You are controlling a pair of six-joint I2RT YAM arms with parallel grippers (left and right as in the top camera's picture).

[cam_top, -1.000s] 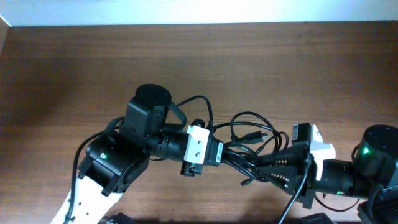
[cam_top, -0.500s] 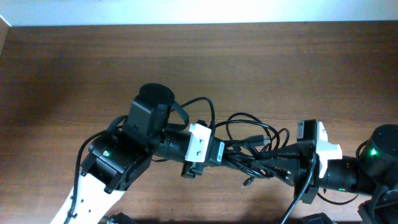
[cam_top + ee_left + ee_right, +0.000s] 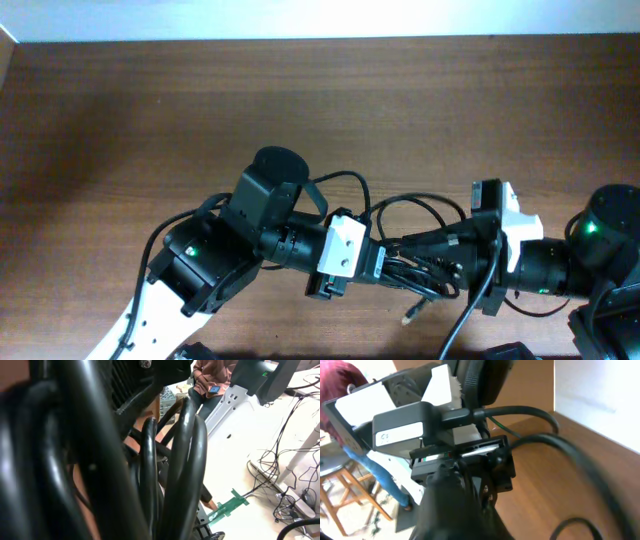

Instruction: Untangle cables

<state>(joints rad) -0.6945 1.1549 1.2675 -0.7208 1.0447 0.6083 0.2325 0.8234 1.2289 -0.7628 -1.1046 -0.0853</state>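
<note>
Reading anything off this rig is hard. The only print in view is a small round mark on the grey housing facing the right wrist camera, and it is too small to make out. The landmark for everything else is the white wrist block of the left arm, seen from overhead on the brown table.

The left gripper juts out just to the right of that block. It is closed down on the cables, which bunch into a dark knot starting at its tips. In the left wrist view, thick black strands fill the picture and run right between the fingers, close together, but several single cords can be told apart.

The right gripper reaches in from the far right toward the block, and its tips stop a little short of it, just above the left gripper. Its jaws are drawn together, and the tips sink into the top of the same bundle, pinching it. Its own camera shows blurred black cords sweeping past on the right.

From the knot, two thin loops arch up and to the right of the block. One loose plug end hangs in the air below and to the right of it, clear of both grippers.
</note>
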